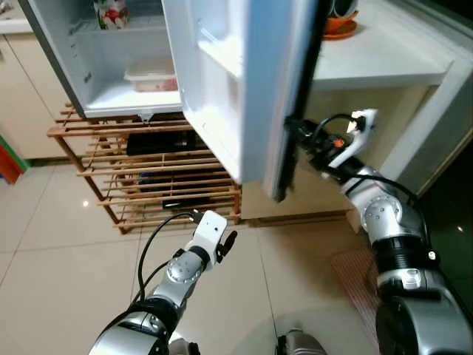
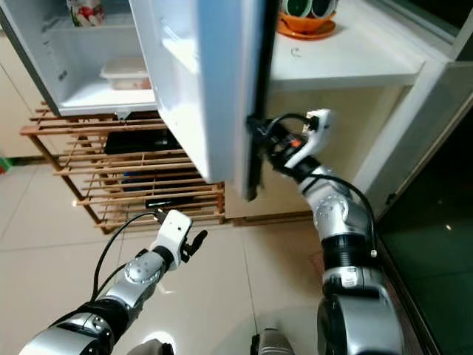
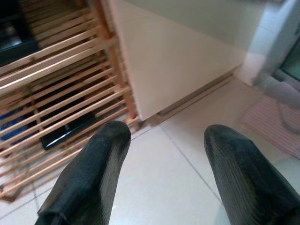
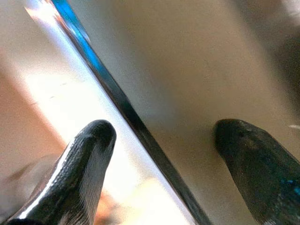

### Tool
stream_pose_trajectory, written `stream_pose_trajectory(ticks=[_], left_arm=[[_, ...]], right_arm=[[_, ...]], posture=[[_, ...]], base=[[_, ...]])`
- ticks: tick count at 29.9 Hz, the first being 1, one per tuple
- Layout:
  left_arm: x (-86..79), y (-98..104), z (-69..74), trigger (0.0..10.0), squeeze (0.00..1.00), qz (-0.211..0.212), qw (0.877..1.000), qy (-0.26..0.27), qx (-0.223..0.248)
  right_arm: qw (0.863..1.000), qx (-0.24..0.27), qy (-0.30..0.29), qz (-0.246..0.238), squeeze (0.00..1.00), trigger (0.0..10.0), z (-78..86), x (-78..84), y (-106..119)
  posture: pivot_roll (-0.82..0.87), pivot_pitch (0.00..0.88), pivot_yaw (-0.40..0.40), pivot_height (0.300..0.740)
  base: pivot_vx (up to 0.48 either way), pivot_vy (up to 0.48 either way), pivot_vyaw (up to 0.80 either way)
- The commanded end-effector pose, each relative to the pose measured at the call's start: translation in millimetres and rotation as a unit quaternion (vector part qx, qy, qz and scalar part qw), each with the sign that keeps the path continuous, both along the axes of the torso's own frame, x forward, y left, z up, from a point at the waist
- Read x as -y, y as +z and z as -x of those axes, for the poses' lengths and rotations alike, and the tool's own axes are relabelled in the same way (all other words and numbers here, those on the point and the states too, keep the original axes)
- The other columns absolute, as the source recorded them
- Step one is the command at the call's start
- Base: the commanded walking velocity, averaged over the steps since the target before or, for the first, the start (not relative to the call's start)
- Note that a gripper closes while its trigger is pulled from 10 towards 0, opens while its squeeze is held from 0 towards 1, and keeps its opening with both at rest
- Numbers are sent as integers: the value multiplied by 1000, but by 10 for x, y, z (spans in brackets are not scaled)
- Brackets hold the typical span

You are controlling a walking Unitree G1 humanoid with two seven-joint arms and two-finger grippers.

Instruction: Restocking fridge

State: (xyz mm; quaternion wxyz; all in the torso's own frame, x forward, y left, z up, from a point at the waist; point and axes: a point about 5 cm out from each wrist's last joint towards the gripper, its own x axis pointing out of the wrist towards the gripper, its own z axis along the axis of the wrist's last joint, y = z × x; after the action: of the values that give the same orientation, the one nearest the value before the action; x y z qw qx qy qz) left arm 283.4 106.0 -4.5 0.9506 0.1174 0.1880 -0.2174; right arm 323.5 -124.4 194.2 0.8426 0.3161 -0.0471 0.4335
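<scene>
R gripper spread wide astride fridge door edge, not clamped. L gripper open, empty, over floor by wooden rack. No legible labels.

We list: wooden rack on tiled floor; orange bowl on white bench; mat.

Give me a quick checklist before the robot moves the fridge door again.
1. Fridge door open: ok.
2. Right gripper at the door's outer edge, fingers apart on either side of it: ok.
3. Firm hold on the edge: no.
4. Left gripper open, low over the floor, away from the door: ok.
5. Wooden rack under the fridge, apart from both grippers: ok.
6. Container sits inside the fridge: ok.
</scene>
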Motion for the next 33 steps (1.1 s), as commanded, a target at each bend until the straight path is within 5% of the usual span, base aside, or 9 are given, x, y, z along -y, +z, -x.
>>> stream_pose_trajectory(ticks=[1, 6, 16, 19, 20, 22, 24, 25, 33], left_arm=[[-28, -32, 20, 10000, 0, -4, 1000, -2, -13], [-55, -159, 131, 10000, 0, -15, 998, -13, -56], [87, -241, 200, 10000, 0, -17, 996, 4, -91], [183, -153, 119, 10000, 0, -6, 998, 13, -65], [290, -4, 1, 10000, 0, 16, 999, 29, -20], [245, 116, -107, 10000, 0, 37, 998, 46, 11], [185, 167, -157, 10000, 0, 46, 997, 53, 23], [56, 464, -373, 10000, 0, 77, 990, 73, 90], [114, 1128, -595, 10000, 0, 151, 960, 80, 223]], right_arm=[[998, 25, 50, -17, 0, 10000, 136, -78, 169], [998, -2, 68, 0, 0, 10000, 446, 79, 44], [993, -53, -82, 62, 0, 10000, 377, 309, -145], [965, -64, -208, 145, 0, 10000, 219, 462, -288], [896, -53, -349, 270, 0, 10000, 116, 709, -436], [859, -36, -405, 312, 0, 10000, 118, 824, -478], [852, -33, -418, 314, 0, 10000, 129, 852, -488], [820, -34, -462, 337, 0, 10000, 178, 927, -572], [785, -28, -510, 351, 0, 10000, 316, 921, -837]], posture=[[-88, 0, 8, 703], [-102, 0, 9, 703], [-113, 0, 13, 703], [-111, 0, 13, 703], [-106, 0, 11, 703], [-100, 0, 11, 703], [-99, 0, 10, 703], [-95, 0, 2, 703], [-93, 0, -6, 703]], base=[[0, 0, 0], [0, 0, 0], [0, 0, 0], [0, 0, 0], [0, 0, 0], [0, 0, 0], [0, 0, 0], [0, 0, 0], [0, 0, 0]])
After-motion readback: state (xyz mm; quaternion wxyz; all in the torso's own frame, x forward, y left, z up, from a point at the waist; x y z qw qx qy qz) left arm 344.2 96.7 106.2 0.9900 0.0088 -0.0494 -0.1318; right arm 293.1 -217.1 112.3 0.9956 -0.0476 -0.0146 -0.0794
